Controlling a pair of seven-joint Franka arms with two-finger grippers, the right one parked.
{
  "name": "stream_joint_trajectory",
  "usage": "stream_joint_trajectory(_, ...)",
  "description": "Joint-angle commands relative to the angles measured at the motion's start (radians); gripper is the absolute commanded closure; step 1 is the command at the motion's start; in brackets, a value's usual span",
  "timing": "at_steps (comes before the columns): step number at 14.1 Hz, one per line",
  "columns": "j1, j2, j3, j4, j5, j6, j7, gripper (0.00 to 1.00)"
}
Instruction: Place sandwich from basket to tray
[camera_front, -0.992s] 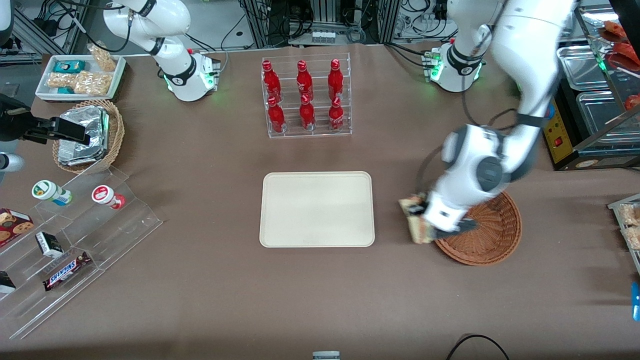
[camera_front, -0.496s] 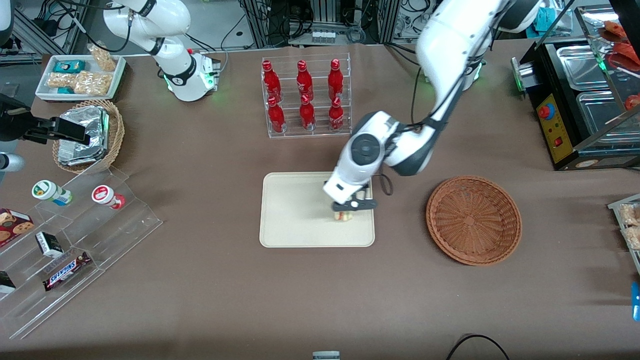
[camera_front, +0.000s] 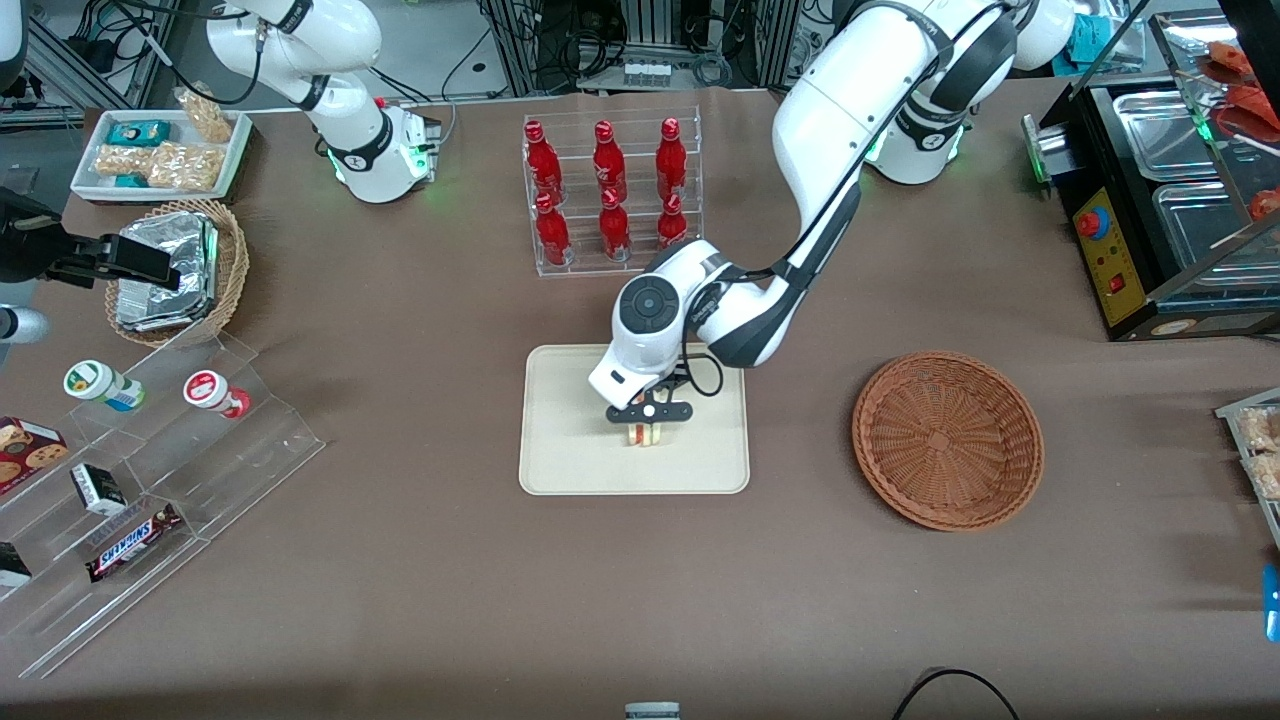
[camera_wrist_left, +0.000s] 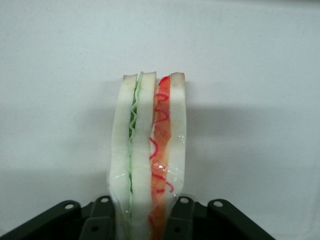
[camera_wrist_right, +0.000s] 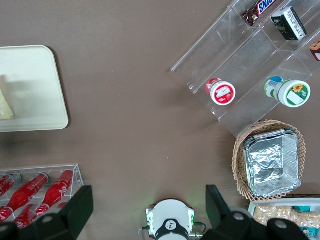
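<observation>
One claw (camera_front: 648, 424) clamps sandwich (camera_front: 645, 434) over tray (camera_front: 560, 440); bottle rack (camera_front: 612, 190) near.

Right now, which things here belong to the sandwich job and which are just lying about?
Job: sandwich pinched in the gripper over the tray; basket, now holding nothing.

Lying about: red bottles, foil packets, snack shelf, snack tray.

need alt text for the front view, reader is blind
The working arm's gripper holds the sandwich over the cream tray at the table's middle. The round wicker basket sits empty toward the working arm's end; a rack of red bottles stands farther from the camera.
</observation>
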Motion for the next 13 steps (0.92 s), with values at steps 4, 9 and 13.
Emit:
stream_joint_trajectory(4, -0.006, -0.066, 0.100, 0.066, 0.012, -0.128, -0.039, 0.00)
stream_joint_trajectory(9, 0.222, -0.321, 0.117, -0.049, -0.013, -0.356, 0.076, 0.00)
stream_joint_trajectory(13, 0.416, -0.465, 0.117, -0.138, -0.034, -0.463, 0.324, 0.00)
